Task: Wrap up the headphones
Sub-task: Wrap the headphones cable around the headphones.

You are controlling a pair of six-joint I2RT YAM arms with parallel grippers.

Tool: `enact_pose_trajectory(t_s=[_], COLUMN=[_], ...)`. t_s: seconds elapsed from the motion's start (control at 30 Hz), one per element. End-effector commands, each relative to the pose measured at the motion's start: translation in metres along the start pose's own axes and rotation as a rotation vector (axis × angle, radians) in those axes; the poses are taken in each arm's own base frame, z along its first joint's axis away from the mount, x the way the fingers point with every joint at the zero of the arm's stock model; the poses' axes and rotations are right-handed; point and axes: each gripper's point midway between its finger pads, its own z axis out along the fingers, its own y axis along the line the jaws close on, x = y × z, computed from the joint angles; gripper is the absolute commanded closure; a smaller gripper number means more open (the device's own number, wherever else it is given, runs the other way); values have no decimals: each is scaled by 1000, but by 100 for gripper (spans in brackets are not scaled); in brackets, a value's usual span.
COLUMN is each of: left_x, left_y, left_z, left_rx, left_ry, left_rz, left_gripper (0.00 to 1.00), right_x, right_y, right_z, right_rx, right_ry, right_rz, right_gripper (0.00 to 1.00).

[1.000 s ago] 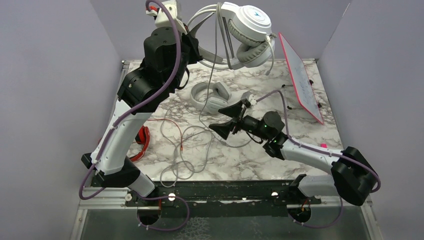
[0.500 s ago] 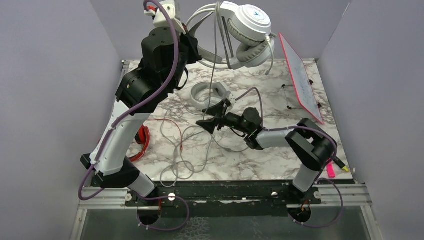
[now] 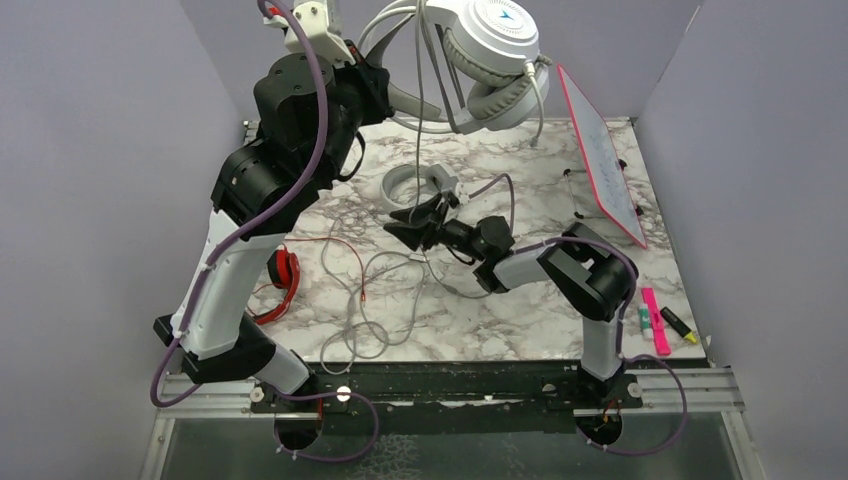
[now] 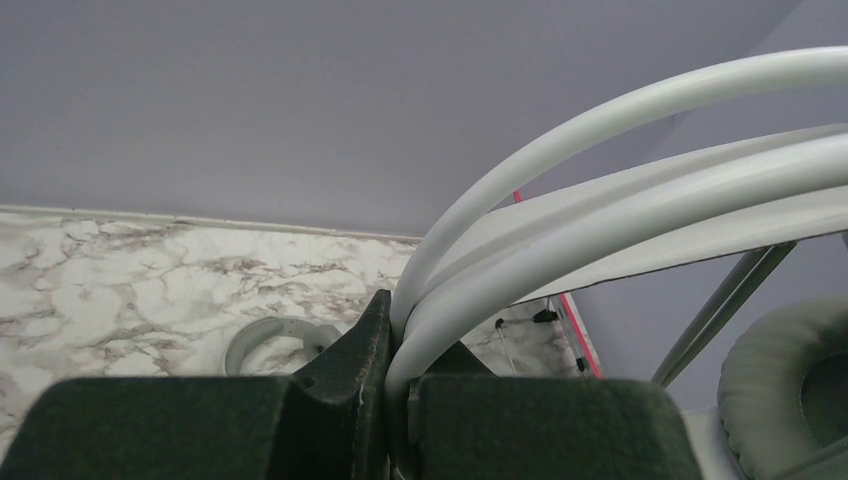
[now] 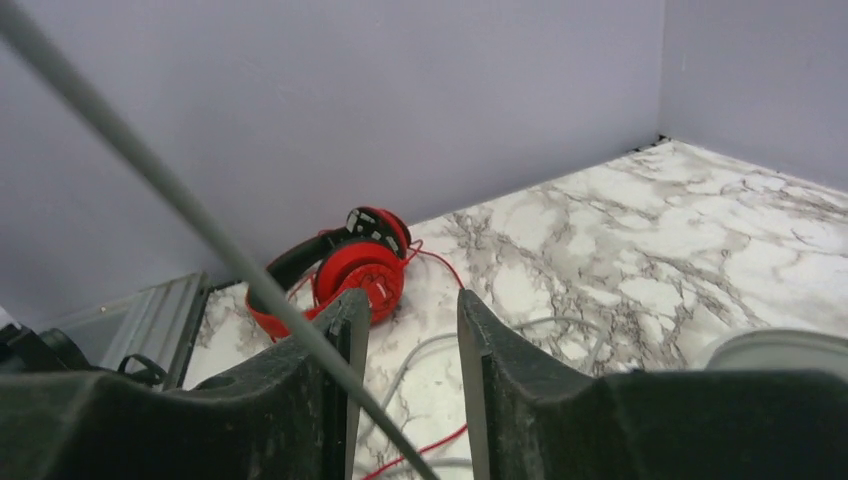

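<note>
We hold white headset [image 3: 497,35] aloft at rear, left gripper [image 4: 396,345] clamped on headband [image 4: 600,190]. Cable [image 5: 150,170] hangs past right gripper [image 5: 408,320]; jaws apart, nothing pinched. Step, we judge: catching cable. Next: centre cable between jaws, pinch, wind round headband.

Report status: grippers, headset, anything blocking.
Left gripper shut on white headset band, held aloft. Right gripper open, hanging grey cable across its fingers, unclamped. Loose cable tangle on table beneath.
</note>
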Motion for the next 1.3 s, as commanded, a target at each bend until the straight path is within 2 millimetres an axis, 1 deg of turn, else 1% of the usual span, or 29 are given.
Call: enact_pose_trajectory(t_s=[0.0, 0.07, 0.13, 0.17, 0.2, 0.23, 0.3, 0.37, 0.4, 0.47, 0.5, 0.57, 0.67, 0.73, 0.83, 0.9, 1.03, 1.17, 1.27], left_x=[-51, -51, -49, -49, -49, -48, -46, -49, -50, -53, -53, -51, -40, -30, -20, -15, 5, 29, 51], left_y=[-10, -11, -13, -15, -15, -13, -8, -5, -4, -2, -2, -8, -25, -31, -23, -21, -17, -2, -9], left_z=[-23, -24, -24, -24, -24, -24, -24, -24, -24, -25, -26, -27, -31, -35, -44, -51, -63, -69, -79], left_rx=[71, 79, 90, 97, 99, 92, 69, 53, 47, 37, 42, 75, 172, 216, 210, 222, 261, 241, 337], left_ry=[-130, -128, -122, -120, -118, -116, -116, -128, -132, -140, -141, -125, -69, -22, 22, 49, 131, 218, 295], left_rz=[-115, -118, -119, -116, -113, -109, -105, -98, -94, -88, -87, -93, -98, -89, -59, -37, 33, 142, 203], left_gripper=[100, 100, 100, 100, 100, 100, 100, 100, 100, 100, 100, 100, 100, 100, 100, 100, 100, 100, 100], right_x=[-8, 1, 6, 12, 6, 5, 8, 14, 17, 16, 17, 13, 1, -5, -8, -7, -7, -11, -15], right_y=[15, 15, 18, 21, 24, 26, 35, 41, 41, 40, 36, 23, 9, -10, -36, -46, -61, -76, -87], right_z=[-22, -43, -63, -78, -88, -97, -116, -135, -144, -161, -168, -177, -176, -180, -203, -213, -222, -235, -237], right_rx=[-7, 32, 44, 53, 62, 79, 89, 122, 150, 206, 240, 298, 286, 313, 384, 394, 418, 509, 550], right_ry=[-36, 6, 52, 89, 92, 108, 148, 200, 222, 232, 246, 277, 304, 326, 328, 337, 355, 357, 382], right_rz=[-12, 18, 53, 75, 78, 89, 105, 131, 137, 134, 133, 126, 120, 143, 210, 258, 313, 334, 323], right_gripper=[61, 73, 84, 89, 96, 99, 100, 100, 100, 100, 100, 100, 100, 100, 100, 100, 100, 100, 100])
